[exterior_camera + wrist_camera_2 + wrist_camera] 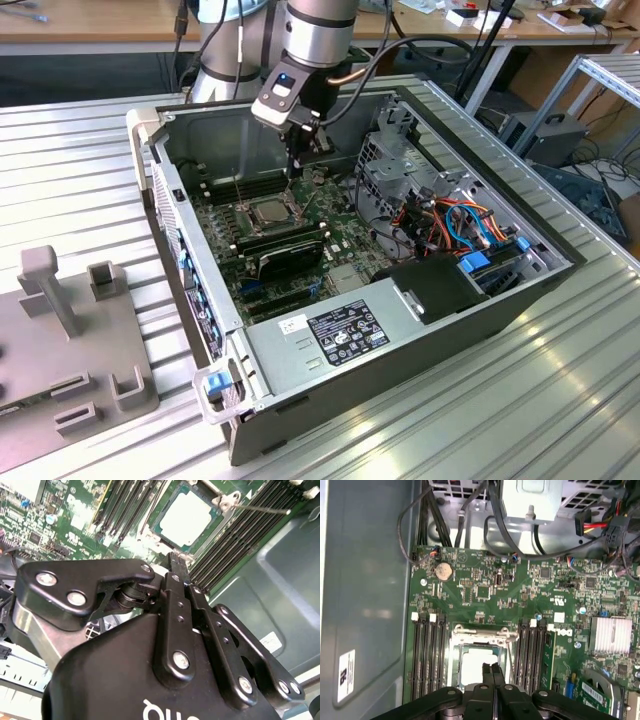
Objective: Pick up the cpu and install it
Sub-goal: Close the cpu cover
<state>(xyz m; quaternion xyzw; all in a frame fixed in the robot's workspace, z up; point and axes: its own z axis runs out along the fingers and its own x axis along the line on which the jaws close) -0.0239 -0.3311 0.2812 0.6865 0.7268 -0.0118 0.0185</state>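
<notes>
**CPU's sitting in the socket, gripper pinched shut right over it**

Your cpu (272, 210) is lying flat in the socket (480, 630), silver top facing up. You can see it clearly in both wrist views (189, 517) (475, 667).

Your gripper (296, 178) hangs straight over the socket. Its two black fingers are pressed together with no gap and nothing between them. In the second wrist view the gripper (177, 562) has its tips at the edge of the socket. In the first wrist view the gripper (494, 670) has them over the chip's top. They're not actually touching metal but are above it.

A thin metal lever (265, 509) sticks out from one side of the socket. Memory slots (427, 655) run along both sides of it.

Further from the socket on the green motherboard (485, 600) there's a coin cell (443, 570) and a finned silver heatsink (611, 635).

The power supply (340, 330) sits well apart from the socket at the near end of the open case (230, 130). The case lies on the ribbed metal table (500, 400).
</notes>
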